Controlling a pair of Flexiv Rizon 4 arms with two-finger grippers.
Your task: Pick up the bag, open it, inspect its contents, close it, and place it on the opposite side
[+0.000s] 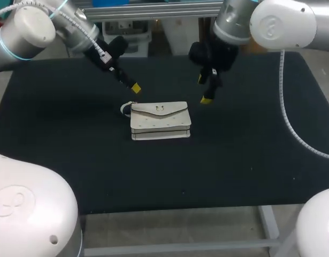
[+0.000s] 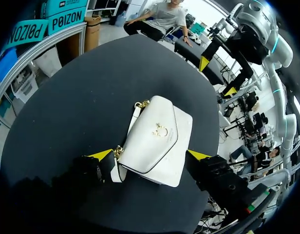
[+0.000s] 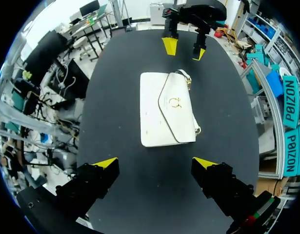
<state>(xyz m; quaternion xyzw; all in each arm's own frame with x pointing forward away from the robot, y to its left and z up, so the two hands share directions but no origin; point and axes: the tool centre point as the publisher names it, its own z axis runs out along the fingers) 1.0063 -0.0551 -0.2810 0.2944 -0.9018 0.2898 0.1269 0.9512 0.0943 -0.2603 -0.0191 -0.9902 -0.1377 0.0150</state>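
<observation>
White flap bag [image 1: 160, 121] with gold clasp, closed, flat mid-table.

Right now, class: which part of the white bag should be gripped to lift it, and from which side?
I'd grip the bag across its short width, near the strap end, coming straight down with the left gripper. It lies flat, flap up, so only its long edges offer opposing faces, and that open gripper's fingers flank them.

Handbag [image 1: 160, 120]: lies flat on the table [image 1: 57, 139], near its middle.
Left gripper [image 1: 131, 85]: just behind the handbag's left end, above it, one finger on each side.
Right gripper [image 1: 204, 90]: behind the handbag's right end, apart from it.
</observation>
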